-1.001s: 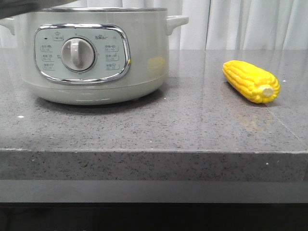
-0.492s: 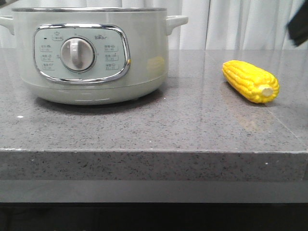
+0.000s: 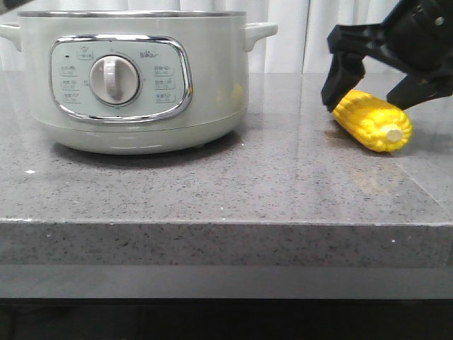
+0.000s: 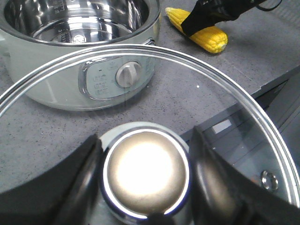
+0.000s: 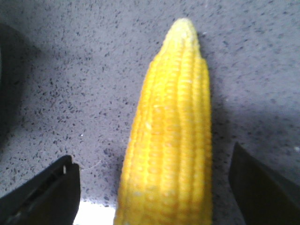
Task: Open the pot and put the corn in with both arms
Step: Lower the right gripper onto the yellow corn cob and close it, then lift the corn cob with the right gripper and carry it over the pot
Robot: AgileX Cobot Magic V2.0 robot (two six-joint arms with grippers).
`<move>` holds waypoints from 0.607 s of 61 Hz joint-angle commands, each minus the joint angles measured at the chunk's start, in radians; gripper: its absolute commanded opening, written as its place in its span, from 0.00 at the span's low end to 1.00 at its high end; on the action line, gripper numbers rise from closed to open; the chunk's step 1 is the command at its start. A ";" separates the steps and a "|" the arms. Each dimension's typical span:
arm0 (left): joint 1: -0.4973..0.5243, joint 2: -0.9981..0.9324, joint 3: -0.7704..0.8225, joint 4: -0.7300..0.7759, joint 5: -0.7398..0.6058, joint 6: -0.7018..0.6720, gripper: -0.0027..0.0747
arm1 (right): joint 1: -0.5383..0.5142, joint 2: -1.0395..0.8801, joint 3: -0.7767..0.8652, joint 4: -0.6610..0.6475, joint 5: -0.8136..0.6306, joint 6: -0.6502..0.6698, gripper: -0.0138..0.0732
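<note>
Corn is lying on the grey counter in the front view, well to the right of the pot, whose top is open. The right gripper is being held spread over the cob, one finger on each side, neither seen touching it.

In the left wrist view, a glass lid is being pinched by its round knob between the fingers of the left gripper, near the open pot with its shiny steel inside.

In the right wrist view, the cob is lying lengthwise between the two dark fingers, with bare counter showing on both sides.
</note>
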 commanded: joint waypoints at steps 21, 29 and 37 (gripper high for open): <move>-0.007 0.002 -0.038 -0.037 -0.132 -0.005 0.28 | 0.000 -0.039 -0.049 0.010 -0.035 -0.008 0.38; -0.007 0.002 -0.038 -0.037 -0.132 -0.005 0.28 | 0.000 -0.082 -0.092 0.006 -0.046 -0.035 0.38; -0.007 0.002 -0.038 -0.037 -0.132 -0.005 0.28 | 0.017 -0.112 -0.214 0.006 -0.042 -0.048 0.38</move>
